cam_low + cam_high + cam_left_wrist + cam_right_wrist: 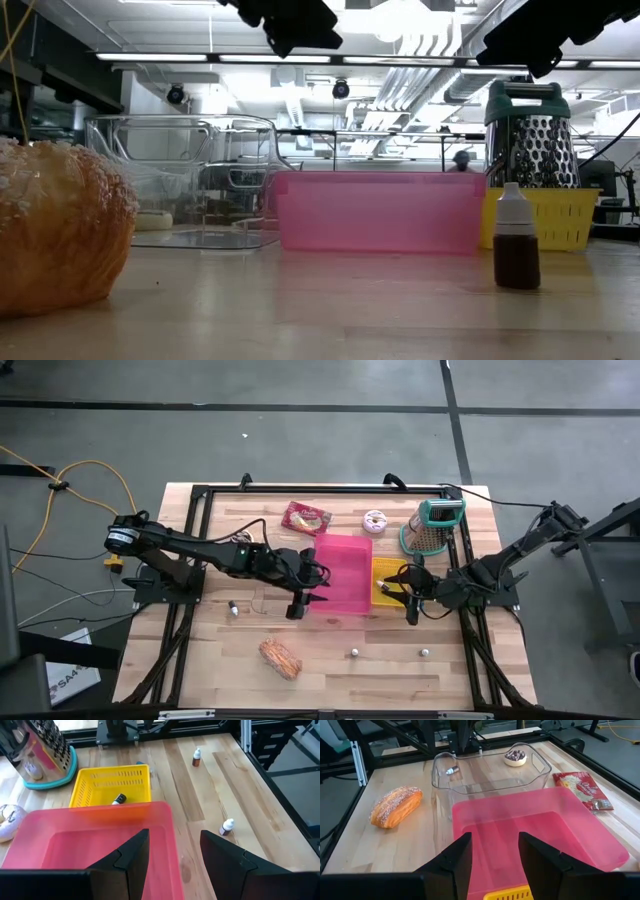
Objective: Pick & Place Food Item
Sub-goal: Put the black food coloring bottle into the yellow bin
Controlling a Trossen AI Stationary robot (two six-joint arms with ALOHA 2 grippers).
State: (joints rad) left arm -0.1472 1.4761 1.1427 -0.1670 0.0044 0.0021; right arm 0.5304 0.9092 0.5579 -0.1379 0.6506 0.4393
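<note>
Both sets of jaws, left and right, parted and empty (each flanking the pink bin).

Sugared pastry, lying on table

Robotics lab, exposed ceiling pipes, strip lights, framed wooden table, concrete floor
</note>
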